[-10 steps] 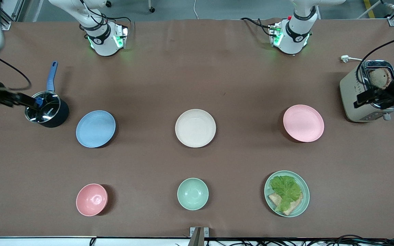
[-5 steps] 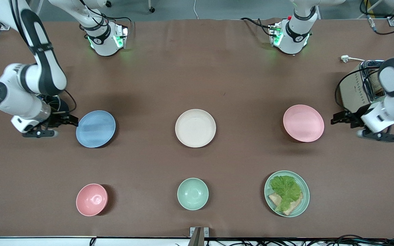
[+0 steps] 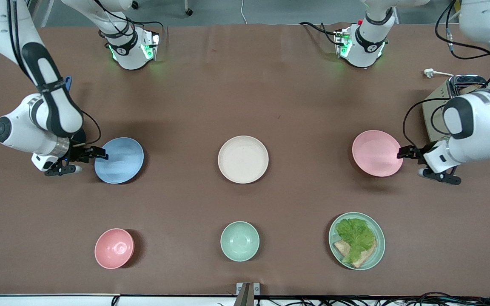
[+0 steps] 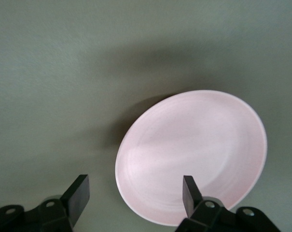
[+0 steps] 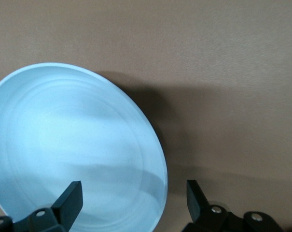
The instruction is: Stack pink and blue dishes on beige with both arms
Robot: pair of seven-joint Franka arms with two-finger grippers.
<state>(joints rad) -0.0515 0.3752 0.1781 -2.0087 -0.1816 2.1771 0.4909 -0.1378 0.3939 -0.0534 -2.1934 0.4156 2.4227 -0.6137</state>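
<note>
Your left claw is at the rim of the pink plate, on the side toward the left arm's end of the bench. Its fingers stand wide apart in the left wrist view, one over the plate's edge and one over bare bench, and they clamp nothing. The pink plate lies flat on the bench.

Your right claw is at the rim of the blue plate, on the side toward the right arm's end of the bench. Its fingers are also spread wide, one above the plate's surface and one above the bench beside the rim; nothing is gripped. The blue plate lies flat too.

The beige plate sits between the two, well apart from each, with nothing on it.

Nearer the front camera you have a row of three: a small pink bowl, a mint-green bowl, and a mint-green plate carrying lettuce and bread. A toaster stands at the left arm's end of the bench, partly hidden by that arm.
</note>
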